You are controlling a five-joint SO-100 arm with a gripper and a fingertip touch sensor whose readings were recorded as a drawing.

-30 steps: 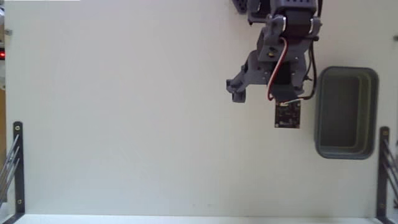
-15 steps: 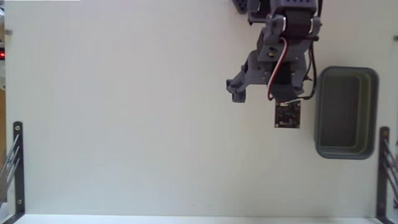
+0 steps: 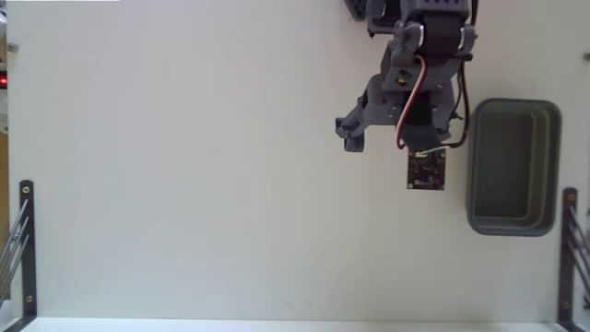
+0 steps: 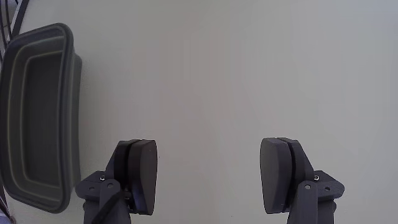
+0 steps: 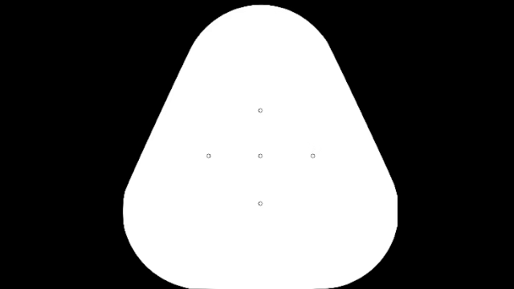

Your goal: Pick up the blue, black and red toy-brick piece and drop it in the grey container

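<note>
The toy-brick piece is out of view in both the fixed view and the wrist view. The grey container [image 3: 472,166] stands at the right of the white table, its dark inside showing nothing; in the wrist view the container [image 4: 69,93] lies at the left edge. My gripper [image 3: 385,157] hangs just left of the container, pointing toward the bottom of the fixed view. In the wrist view the gripper [image 4: 208,146] is open, its two dark fingers [image 4: 142,168] wide apart with only bare table between them.
A small dark circuit board [image 3: 426,171] with a red and white wire rides on the wrist. Black metal brackets stand at the lower left [image 3: 26,240] and lower right [image 3: 570,249] table edges. The arm's base [image 3: 415,14] is at the top.
</note>
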